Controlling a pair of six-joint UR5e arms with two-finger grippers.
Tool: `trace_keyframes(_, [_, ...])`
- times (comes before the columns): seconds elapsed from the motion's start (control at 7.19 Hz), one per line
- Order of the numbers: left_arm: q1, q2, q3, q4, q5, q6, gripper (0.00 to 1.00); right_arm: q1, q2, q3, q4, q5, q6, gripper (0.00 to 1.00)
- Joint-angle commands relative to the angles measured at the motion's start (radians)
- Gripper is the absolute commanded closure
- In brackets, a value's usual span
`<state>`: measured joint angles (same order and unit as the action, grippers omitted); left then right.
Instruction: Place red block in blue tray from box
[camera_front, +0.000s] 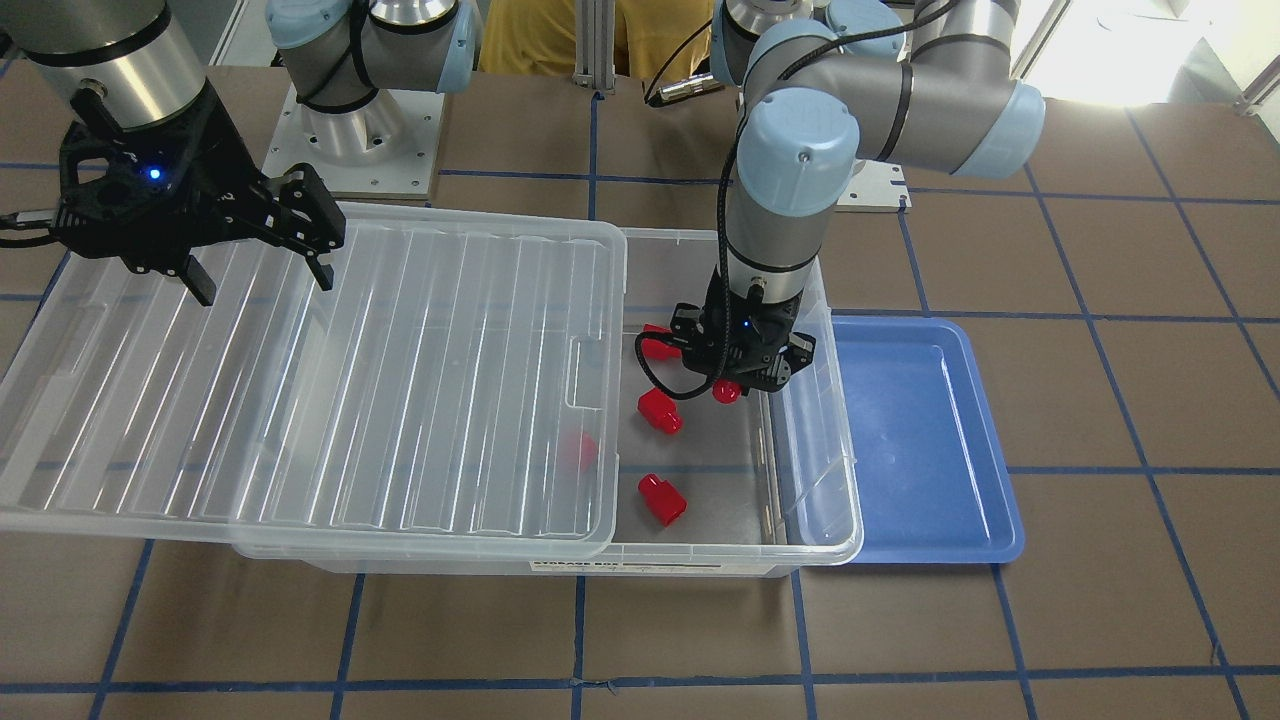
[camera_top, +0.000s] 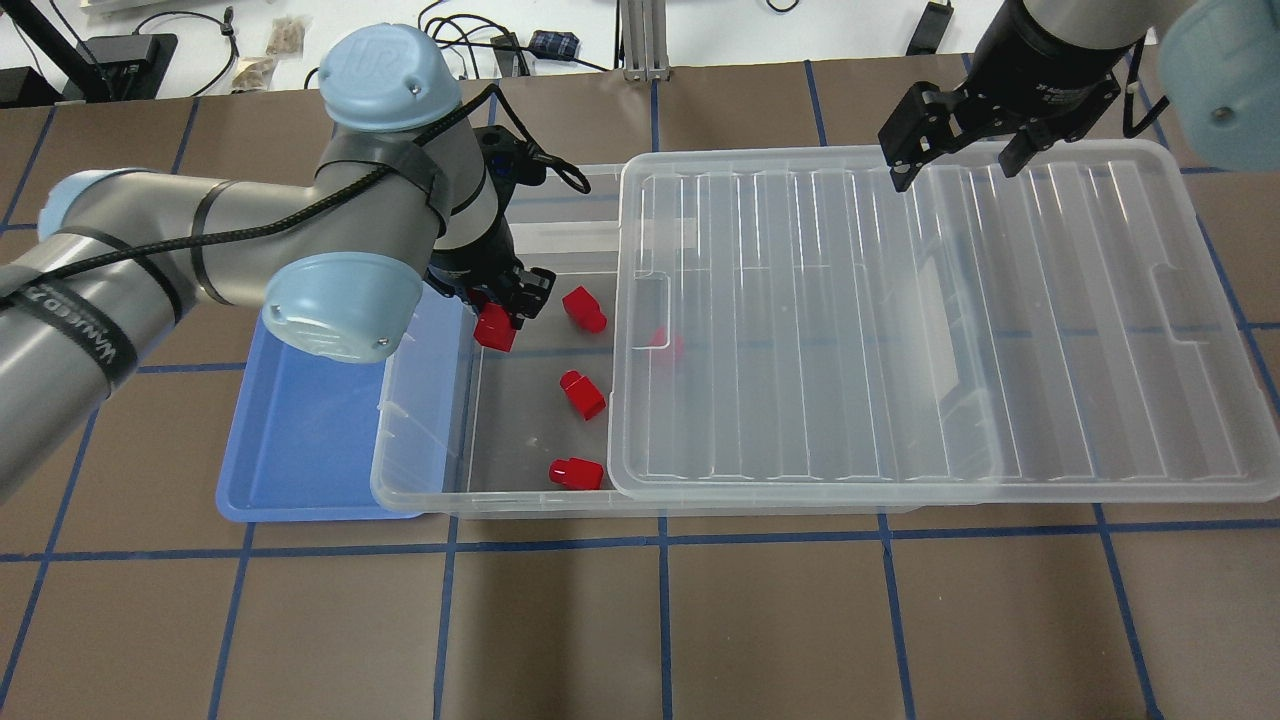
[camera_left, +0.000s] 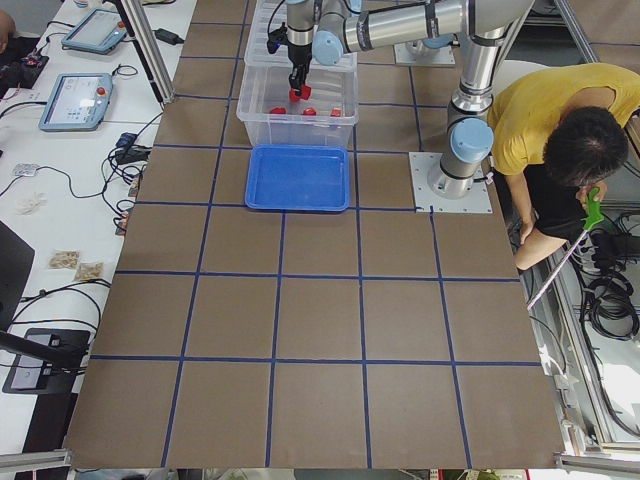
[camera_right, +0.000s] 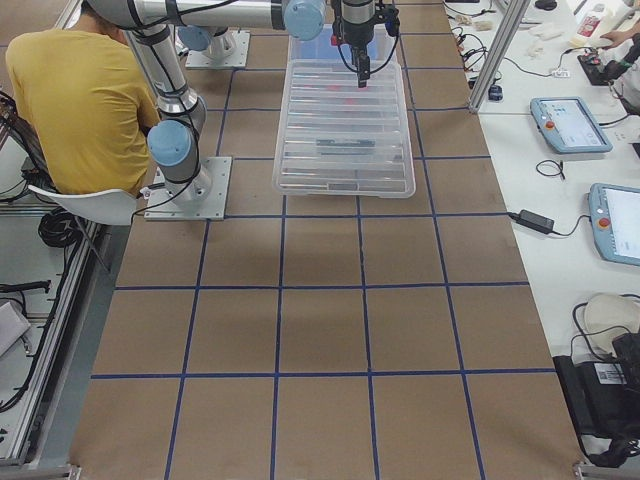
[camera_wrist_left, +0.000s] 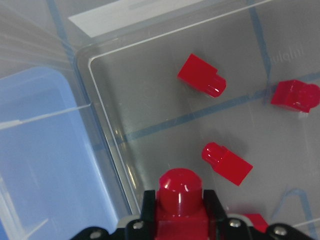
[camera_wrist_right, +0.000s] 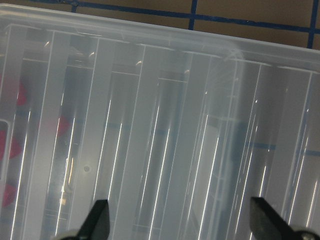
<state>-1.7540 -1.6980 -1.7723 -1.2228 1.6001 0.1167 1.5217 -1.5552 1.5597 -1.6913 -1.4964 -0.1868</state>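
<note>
Left wrist-mounted, bottom centre: left pincer (camera_wrist_left: 180, 202) clamped on red block (camera_wrist_left: 180, 185), at its square body. Likely light, stiff, slick. Right pincer (camera_wrist_right: 181, 210) apart.

Brown table (camera_left: 320, 320), blue tape grid (camera_left: 320, 361), white side benches (camera_right: 560, 270)

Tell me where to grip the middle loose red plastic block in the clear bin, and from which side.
Grip the glossy red plastic block by its square body, across the flat sides, from straight above. It lies on its side with room around it; the round neck is narrower and may slip.
</note>
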Motion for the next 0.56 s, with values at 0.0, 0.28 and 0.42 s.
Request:
trace_keyframes(0.0, [0.027, 0.04, 0.002, -0.046, 0.005, -0.002, 0.95, 0.0, 0.006, 0.0, -0.005, -0.001, 0.001, 0.0])
trace_keyframes(0.28, [0.155, 0.034, 0.017, -0.055, 0.003, 0.02, 0.95, 0.0, 0.007, 0.0, -0.005, -0.001, 0.001, 0.0])
trace_keyframes(0.42, [0.216, 0.031, 0.017, -0.061, 0.004, 0.027, 0.95, 0.0, 0.007, 0.0, -0.007, -0.001, 0.001, 0.0])
